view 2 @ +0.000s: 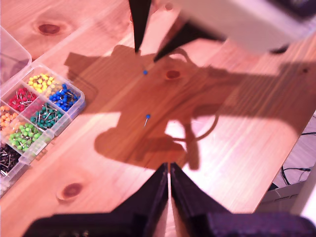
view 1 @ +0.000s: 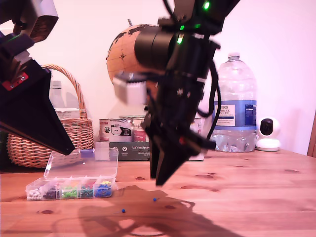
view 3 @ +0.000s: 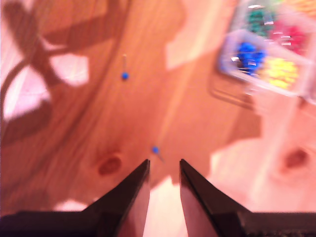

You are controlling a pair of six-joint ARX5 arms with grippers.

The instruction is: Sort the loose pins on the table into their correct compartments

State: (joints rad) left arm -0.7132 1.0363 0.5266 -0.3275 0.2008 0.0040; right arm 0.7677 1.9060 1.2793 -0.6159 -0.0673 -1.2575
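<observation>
**Blue push pins loose on the table; both grippers empty**

Two tiny blue round-headed push pins lie on the bare light-brown pine table (view 1: pixel 247 197), apart from each other and outside the box. The first blue pin (view 1: pixel 154 199) (view 2: pixel 145 72) (view 3: pixel 154 149) lies in the arm's shadow, just ahead of the tips of our second gripper (view 1: pixel 160 181) (view 2: pixel 145 54) (view 3: pixel 164 165). The second blue pin (view 1: pixel 123 210) (view 2: pixel 147 116) (view 3: pixel 125 75) lies nearer the camera in the exterior view and towards the exterior view's left.

Our second gripper hangs above the table, tips pointing down, clear of the wood. Its jaws stand slightly parted, with a narrow gap and nothing between them.

Our first gripper (view 1: pixel 69 149) (view 2: pixel 169 168) is at the exterior view's left, raised above the box. Its jaws are pressed together at the tips and grasp nothing.

We see the clear plastic compartment box (view 1: pixel 71 187) (view 2: pixel 29 123) (view 3: pixel 261 59) on the table at the exterior view's left, its hinged lid (view 1: pixel 81 163) swung open. Its small square sections hold pins sorted by colour. The blue section (view 2: pixel 63 96) is at the end of the box nearest the loose pins, beside the yellow one.

Behind the box stand a wicker basket (view 1: pixel 74 128), a brown globe (view 1: pixel 121 49), some tins (view 1: pixel 121 131), a large clear water bottle (view 1: pixel 237 103) and a small white camera (view 1: pixel 268 133).
</observation>
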